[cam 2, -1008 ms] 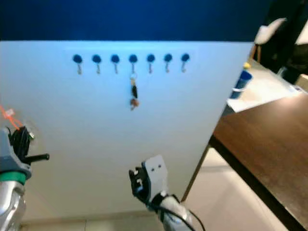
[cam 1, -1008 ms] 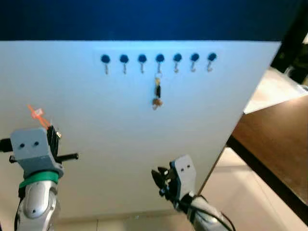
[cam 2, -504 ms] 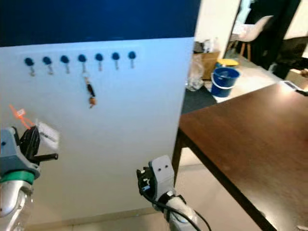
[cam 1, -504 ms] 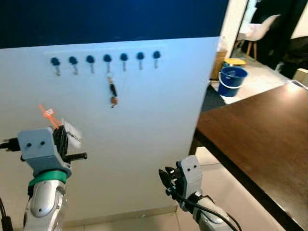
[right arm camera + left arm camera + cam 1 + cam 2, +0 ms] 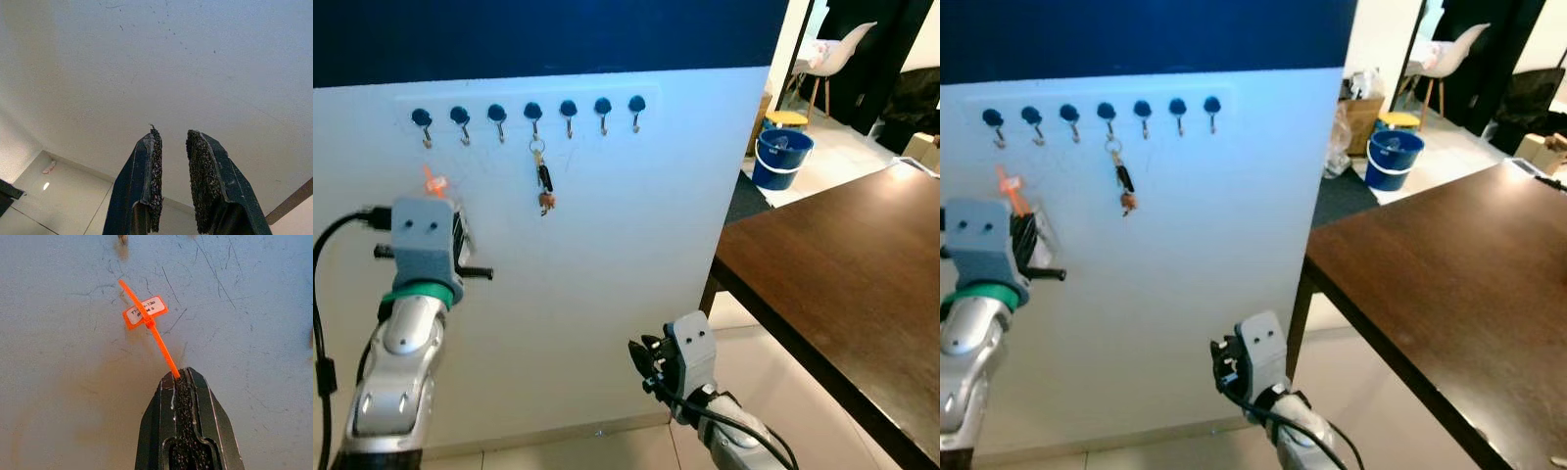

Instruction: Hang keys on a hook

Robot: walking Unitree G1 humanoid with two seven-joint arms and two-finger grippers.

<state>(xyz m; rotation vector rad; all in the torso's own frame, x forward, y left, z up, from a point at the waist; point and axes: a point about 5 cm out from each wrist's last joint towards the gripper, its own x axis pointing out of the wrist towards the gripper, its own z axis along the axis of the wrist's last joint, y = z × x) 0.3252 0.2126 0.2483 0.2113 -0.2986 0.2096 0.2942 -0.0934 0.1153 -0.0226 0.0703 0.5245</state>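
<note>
Left end effector [image 5: 182, 377] pinches orange tag [image 5: 145, 312] nr hooks [image 5: 496, 113].

Home interior, white wall panel [image 5: 607, 264] with key hooks [image 5: 532, 116], dark wooden surface [image 5: 842, 255], white chair [image 5: 842, 49], blue bucket [image 5: 780, 157], tiled floor [image 5: 744, 333]

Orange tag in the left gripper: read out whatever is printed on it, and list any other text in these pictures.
Orange tag, on an orange strip pinched in the left gripper: a white label with two lines of dark print, too small and blurred to read.
Set of keys hanging on the fourth hook from the left: no text can be made out.
White board, blue bucket, brown table: no text on them.
</note>
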